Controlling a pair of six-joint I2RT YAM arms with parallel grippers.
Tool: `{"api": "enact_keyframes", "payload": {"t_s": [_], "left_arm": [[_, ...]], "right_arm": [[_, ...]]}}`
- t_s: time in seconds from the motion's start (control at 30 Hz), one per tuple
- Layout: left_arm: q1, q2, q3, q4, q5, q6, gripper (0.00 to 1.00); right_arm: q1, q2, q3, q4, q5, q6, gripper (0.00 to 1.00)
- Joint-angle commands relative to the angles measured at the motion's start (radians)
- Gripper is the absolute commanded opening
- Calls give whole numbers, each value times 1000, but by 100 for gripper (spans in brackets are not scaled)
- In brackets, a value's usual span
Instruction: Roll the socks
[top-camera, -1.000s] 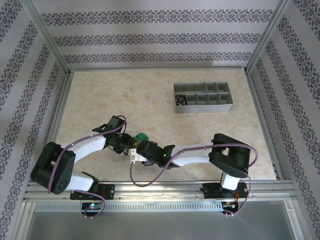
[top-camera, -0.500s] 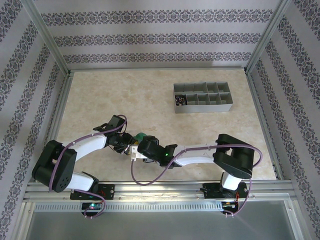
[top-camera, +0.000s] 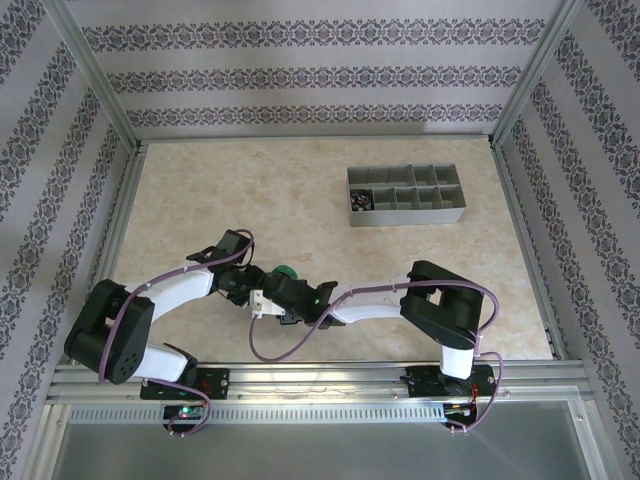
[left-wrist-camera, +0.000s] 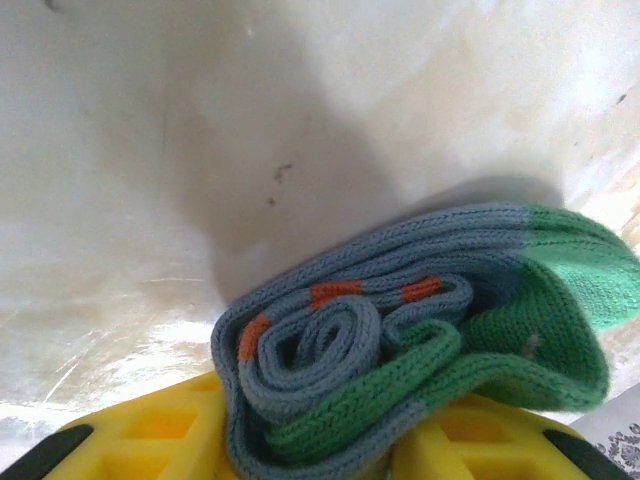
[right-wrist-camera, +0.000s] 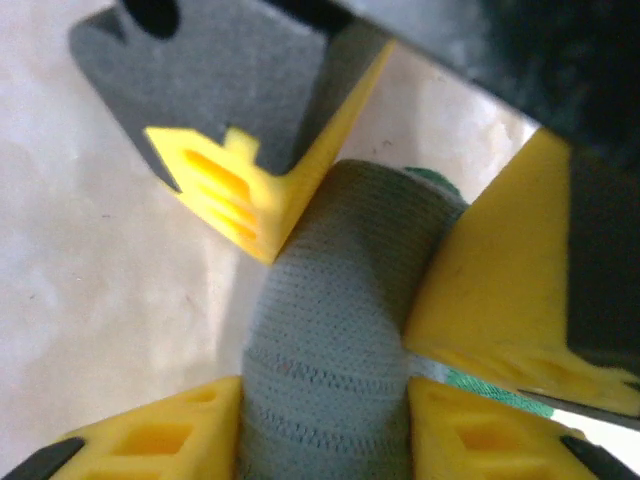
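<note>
A grey-blue sock (left-wrist-camera: 400, 330) with a green toe and orange marks is rolled into a tight spiral. My left gripper (left-wrist-camera: 320, 440) is shut on the roll, which sits between its yellow fingers (left-wrist-camera: 150, 435). From the other side my right gripper (right-wrist-camera: 325, 425) is closing on the same sock (right-wrist-camera: 340, 290), with both its yellow fingertips (right-wrist-camera: 150, 440) pressed on the grey fabric. The left gripper's fingers (right-wrist-camera: 230, 190) flank the roll just beyond. From above, the two grippers (top-camera: 252, 283) (top-camera: 276, 291) meet at the sock (top-camera: 286, 272) near the table's front left.
A grey compartmented tray (top-camera: 405, 214) stands at the back right, with a small dark bundle (top-camera: 360, 203) in its left end. Purple cables loop off both arms. Metal rails border the table (top-camera: 300, 190) on all sides.
My right gripper has been closing on the rolled sock, and its elbow has swung left. The left gripper has kept its hold in place.
</note>
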Motion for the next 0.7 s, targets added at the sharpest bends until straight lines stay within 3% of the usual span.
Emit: {"api": "enact_keyframes", "payload": {"t_s": [0.0, 0.1, 0.4, 0.67], "left_arm": [[-7, 16, -24, -118, -52, 9, 38], [-4, -18, -22, -121, -50, -1, 41], [40, -157, -4, -132, -31, -65, 66], [110, -245, -40, -79, -26, -126, 72]], "right_arm": [[-42, 29, 24, -99, -64, 92, 16], [-64, 23, 0, -129, -122, 131, 0], [-163, 62, -13, -233, -378, 262, 0], [-232, 112, 15, -283, -514, 300, 0]]}}
